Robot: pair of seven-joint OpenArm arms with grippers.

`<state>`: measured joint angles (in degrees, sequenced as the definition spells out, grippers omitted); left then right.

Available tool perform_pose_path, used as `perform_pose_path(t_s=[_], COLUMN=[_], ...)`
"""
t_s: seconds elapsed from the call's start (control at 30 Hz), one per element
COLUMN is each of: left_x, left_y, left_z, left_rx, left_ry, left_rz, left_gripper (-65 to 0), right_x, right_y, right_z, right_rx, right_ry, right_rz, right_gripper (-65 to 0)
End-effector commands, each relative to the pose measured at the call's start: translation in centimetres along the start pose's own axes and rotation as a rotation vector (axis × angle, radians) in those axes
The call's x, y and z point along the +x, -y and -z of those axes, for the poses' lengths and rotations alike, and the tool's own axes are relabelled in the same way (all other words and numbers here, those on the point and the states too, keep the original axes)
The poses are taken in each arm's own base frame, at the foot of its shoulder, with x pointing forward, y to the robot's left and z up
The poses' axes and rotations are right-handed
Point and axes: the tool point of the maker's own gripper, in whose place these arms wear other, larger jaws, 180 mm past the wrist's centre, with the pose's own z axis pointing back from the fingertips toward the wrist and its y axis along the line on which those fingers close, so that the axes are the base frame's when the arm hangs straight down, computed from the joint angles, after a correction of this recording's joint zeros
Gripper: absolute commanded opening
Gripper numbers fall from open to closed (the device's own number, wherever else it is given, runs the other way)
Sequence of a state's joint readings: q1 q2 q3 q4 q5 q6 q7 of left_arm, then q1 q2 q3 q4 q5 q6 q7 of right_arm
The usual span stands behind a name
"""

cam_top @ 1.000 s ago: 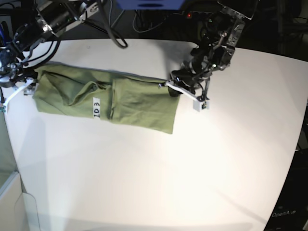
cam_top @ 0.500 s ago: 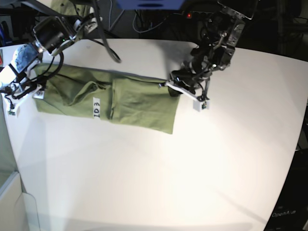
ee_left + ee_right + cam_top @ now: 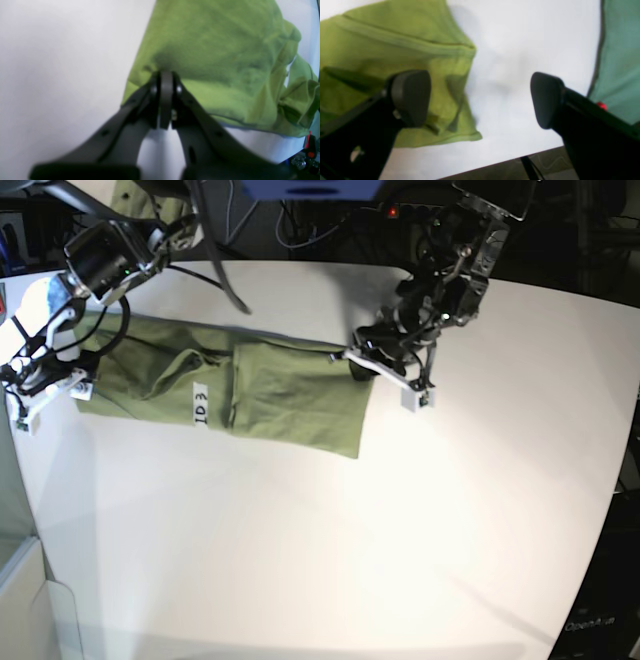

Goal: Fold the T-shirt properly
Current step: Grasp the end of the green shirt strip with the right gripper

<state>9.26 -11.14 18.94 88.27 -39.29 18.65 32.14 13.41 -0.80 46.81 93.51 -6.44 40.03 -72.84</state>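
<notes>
**Left gripper pinches the shirt, right one spread**

The T-shirt (image 3: pixel 225 385) lies folded into a long strip on the white table (image 3: pixel 400 520). The left gripper (image 3: pixel 163 75) is pressed together on the shirt's edge, fabric stretching away beyond its tips. The right gripper (image 3: pixel 480 97) stands spread wide at the other end, one finger (image 3: pixel 411 95) over the cloth, the other over bare table.

Left wrist view is soft, and the left gripper (image 3: pixel 166 75) covers the T-shirt (image 3: pixel 212 50) hem where its tips meet, so any pinch is hidden. Right wrist view is blurred; the shirt runs off its left edge.
</notes>
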Motion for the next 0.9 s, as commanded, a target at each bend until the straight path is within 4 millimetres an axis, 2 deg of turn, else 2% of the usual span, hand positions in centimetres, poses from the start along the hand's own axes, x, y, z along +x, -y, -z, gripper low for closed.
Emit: perform_pose_path(t_s=[0.0,0.2,0.4,0.53,0.63,0.7,0.77,0.87], left_x=[-2.7,-2.7,-2.0,-2.0,-2.0,-2.0,-2.0,-2.0], left_y=[-3.2,-3.3,-3.0,-2.9,-2.9,-2.9,-2.9,-2.9], left_z=[-0.1,-0.1,0.0,-0.1,-0.1,0.0,0.0,0.0], left_rx=[0.125,0.127,0.122,0.12,0.12,0.121,0.121,0.121], left_ry=[-0.101,-0.1,-0.088,-0.086,-0.086,-0.086,-0.086,-0.086], left_rz=[-0.014,-0.016,-0.012,-0.013,-0.013,-0.013,-0.013,-0.013], left_gripper=[-62.8,-62.8,-62.8,-62.8,-62.8,-62.8,-62.8,-62.8], right_x=[1.4,0.5,-1.8,-1.9,-1.6,-1.5,-1.4,-1.3], right_y=[0.3,0.3,-2.5,-4.4,-4.3,-4.3,-4.5,-4.6], right_z=[-0.6,-0.3,2.3,3.1,3.2,3.2,3.2,3.2], right_rx=[-0.005,-0.005,0.099,0.2,0.213,0.215,0.217,0.218], right_ry=[0.046,0.027,-0.06,-0.042,-0.032,-0.029,-0.028,-0.026], right_rz=[0.003,0.0,0.007,0.033,0.039,0.039,0.037,0.032], right_gripper=[-3.3,-3.3,-3.5,-3.6,-4.2,-8.7,-18.1,-39.0])
